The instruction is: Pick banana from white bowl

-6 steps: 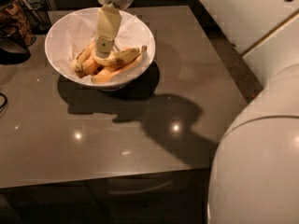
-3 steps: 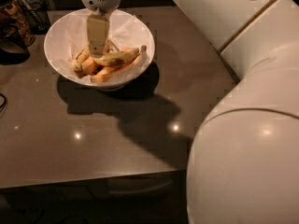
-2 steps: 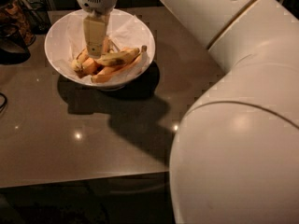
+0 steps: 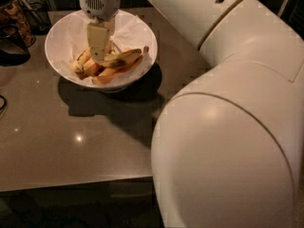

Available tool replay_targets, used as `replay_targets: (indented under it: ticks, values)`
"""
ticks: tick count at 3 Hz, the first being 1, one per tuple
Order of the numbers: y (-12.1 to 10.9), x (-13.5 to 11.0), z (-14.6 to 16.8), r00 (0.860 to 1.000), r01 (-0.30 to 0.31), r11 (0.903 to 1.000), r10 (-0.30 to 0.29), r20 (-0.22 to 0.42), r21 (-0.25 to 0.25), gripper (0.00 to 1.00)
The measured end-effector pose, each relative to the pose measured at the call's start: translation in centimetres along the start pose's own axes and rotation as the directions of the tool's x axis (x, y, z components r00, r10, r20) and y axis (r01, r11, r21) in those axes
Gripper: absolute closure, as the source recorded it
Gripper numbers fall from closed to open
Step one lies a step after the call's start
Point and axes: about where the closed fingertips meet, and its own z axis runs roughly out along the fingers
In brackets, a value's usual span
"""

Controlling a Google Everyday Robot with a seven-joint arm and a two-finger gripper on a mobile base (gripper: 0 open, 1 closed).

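The white bowl [image 4: 64, 37], wide and lined with crinkled white paper, stands at the back of the brown table, left of the picture's centre. Several bananas lie in it. A plain yellow banana [image 4: 81, 60] lies at the left of the pile, partly hidden by the gripper. A banana with a dark bruise patch [image 4: 122, 58] lies to the right, with an orange-tinted piece [image 4: 111, 73] in front of it. My gripper [image 4: 97, 56] hangs straight down from the wrist [image 4: 99, 1] into the bowl, its tip on the pile at the yellow banana.
The brown table [image 4: 57, 141] reaches to its front edge near the bottom. Dark objects [image 4: 14, 27] stand at the far left beside the bowl. My large white arm [image 4: 228, 127] fills the right half of the view.
The gripper has shifted slightly left inside the bowl and stays low on the bananas. The arm's elbow has swung closer and covers more of the view.
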Motion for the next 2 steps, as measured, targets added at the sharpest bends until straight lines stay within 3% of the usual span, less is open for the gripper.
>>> replay_targets:
  ticks: [2]
  values:
    - [0.08, 0.28, 1.27, 0.999, -0.027, 0.9992, 0.026, -0.021, -0.028, 0.33]
